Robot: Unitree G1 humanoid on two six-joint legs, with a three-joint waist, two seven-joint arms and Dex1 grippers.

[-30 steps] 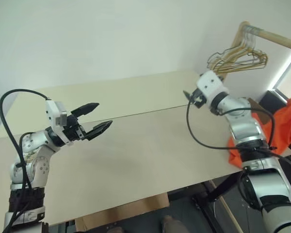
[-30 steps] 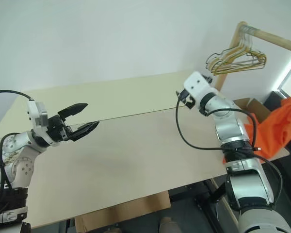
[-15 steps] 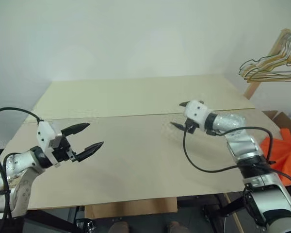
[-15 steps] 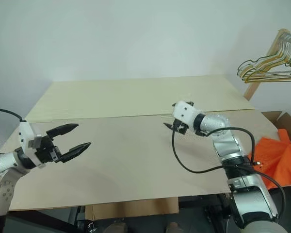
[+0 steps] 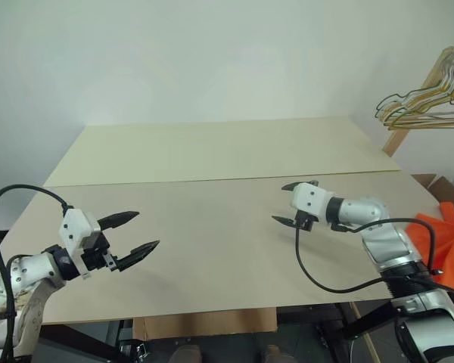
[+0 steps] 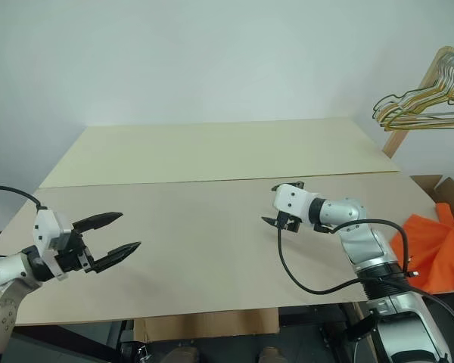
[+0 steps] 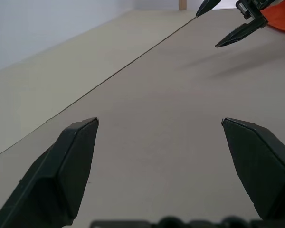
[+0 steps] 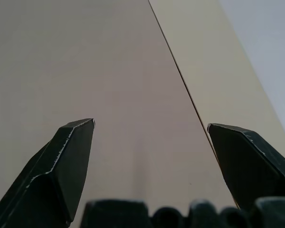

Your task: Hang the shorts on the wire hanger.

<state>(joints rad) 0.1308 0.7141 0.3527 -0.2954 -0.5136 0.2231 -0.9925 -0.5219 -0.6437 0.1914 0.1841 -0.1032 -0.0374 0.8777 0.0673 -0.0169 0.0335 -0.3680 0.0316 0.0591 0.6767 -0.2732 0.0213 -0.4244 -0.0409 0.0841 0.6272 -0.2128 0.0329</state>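
Note:
The orange shorts (image 6: 431,253) lie bunched off the table's right edge, beside my right arm. The wire hanger is in view. My left gripper (image 5: 148,228) hovers open over the near left of the beige table (image 5: 212,151), pointing right, with nothing between its fingers. My right gripper (image 5: 278,202) is open and empty over the table's right half, pointing left, well apart from the shorts. In the left wrist view my left gripper (image 7: 160,122) spans bare tabletop, with the right gripper (image 7: 228,23) and a bit of the shorts (image 7: 281,21) far ahead. The right gripper (image 8: 150,123) frames the table seam.
A bunch of gold and green wire hangers (image 5: 424,110) hangs from a wooden rack (image 5: 439,64) at the far right. A cardboard box (image 5: 439,185) sits beyond the shorts. A seam (image 5: 174,181) runs across the table. Another cardboard piece (image 5: 204,325) lies under the front edge.
The camera has swung, so the whole picture has shifted. Both arms have sunk and drawn back toward me; the right gripper has turned to point left. Both stay open.

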